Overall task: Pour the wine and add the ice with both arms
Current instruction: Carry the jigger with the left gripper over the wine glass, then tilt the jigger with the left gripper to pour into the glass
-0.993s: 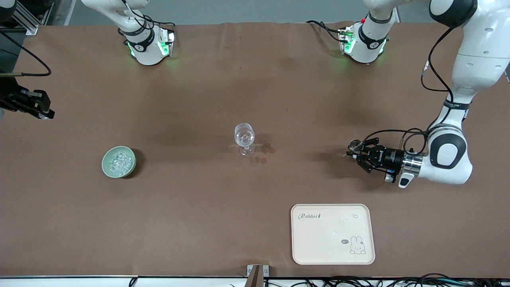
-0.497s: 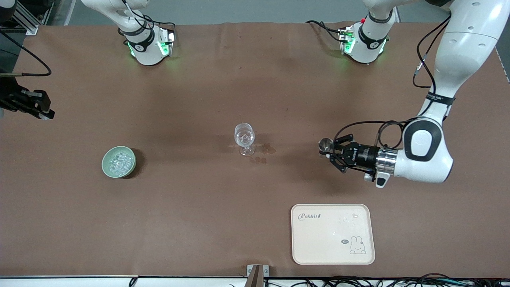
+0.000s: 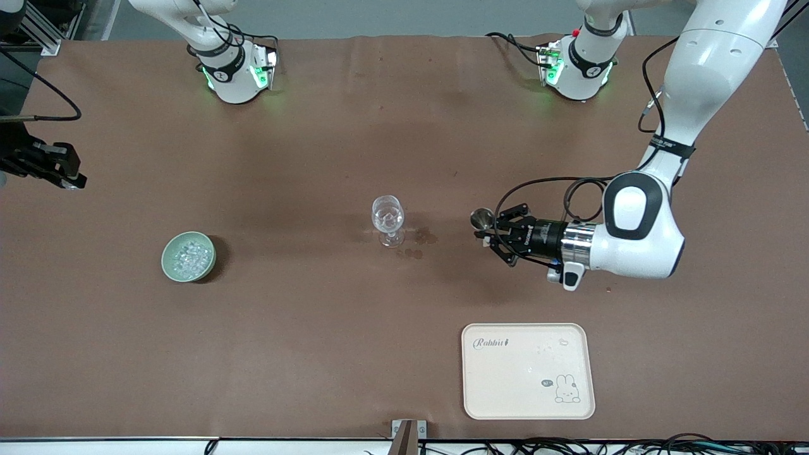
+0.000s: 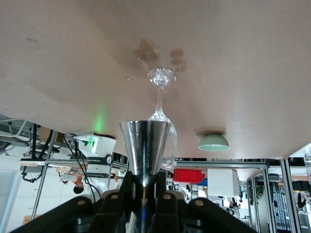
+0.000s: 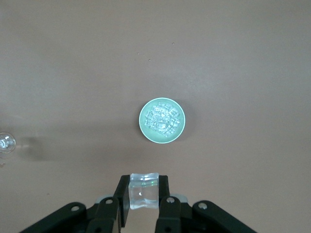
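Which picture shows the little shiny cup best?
The left wrist view: the metal cup fills the middle, pinched in the left gripper. The front view shows it tiny. The right wrist view misses it.

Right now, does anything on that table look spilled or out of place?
Yes: dark wet-looking stains mark the brown table beside the foot of the wine glass, toward the left arm's end. Everything stands upright; the ice sits in its green bowl.
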You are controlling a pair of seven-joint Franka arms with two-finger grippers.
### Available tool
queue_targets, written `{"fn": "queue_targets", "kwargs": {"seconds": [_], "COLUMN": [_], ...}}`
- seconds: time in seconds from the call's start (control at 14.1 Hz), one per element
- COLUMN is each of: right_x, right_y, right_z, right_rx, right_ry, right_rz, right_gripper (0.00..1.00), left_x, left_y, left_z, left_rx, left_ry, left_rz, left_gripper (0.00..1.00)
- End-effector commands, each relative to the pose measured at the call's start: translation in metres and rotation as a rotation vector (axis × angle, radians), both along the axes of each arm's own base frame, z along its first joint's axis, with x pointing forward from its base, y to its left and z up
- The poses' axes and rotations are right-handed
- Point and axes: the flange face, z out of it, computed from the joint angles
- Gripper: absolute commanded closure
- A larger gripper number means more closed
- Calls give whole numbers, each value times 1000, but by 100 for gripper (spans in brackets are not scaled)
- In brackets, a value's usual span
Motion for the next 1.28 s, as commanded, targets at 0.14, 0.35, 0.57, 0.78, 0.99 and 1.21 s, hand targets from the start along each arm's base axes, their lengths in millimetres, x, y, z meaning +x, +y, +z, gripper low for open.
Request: {"fn": "queue_targets", "kwargs": {"seconds": [0.14, 0.35, 0.57, 0.78, 0.99, 1.21], "right_x": [-4, -4, -4, -4, -4, -4], "right_y": [-1, -3, 1, -1, 0, 0], "right_z": [3, 4, 3, 3, 3, 4], "right_rx": [-18, -18, -18, -18, -18, -18], "right_ry": [-1, -3, 0, 0, -1, -3], "right_rz": [-8, -8, -9, -6, -8, -11], "right_gripper": [92, 92, 92, 92, 92, 92], "left_x": [-16, -26, -37, -46, -50, -61], "left_y": [-36, -70, -100, -115, -127, -142], "left_z": [11, 9, 8, 3, 3, 4], "left_rx": [-12, 23, 54, 81, 100, 126], "left_ry": [-28, -30, -31, -41, -37, -25], "left_rz": [24, 48, 75, 98, 127, 136], "left_gripper": [99, 99, 99, 99, 99, 99]}}
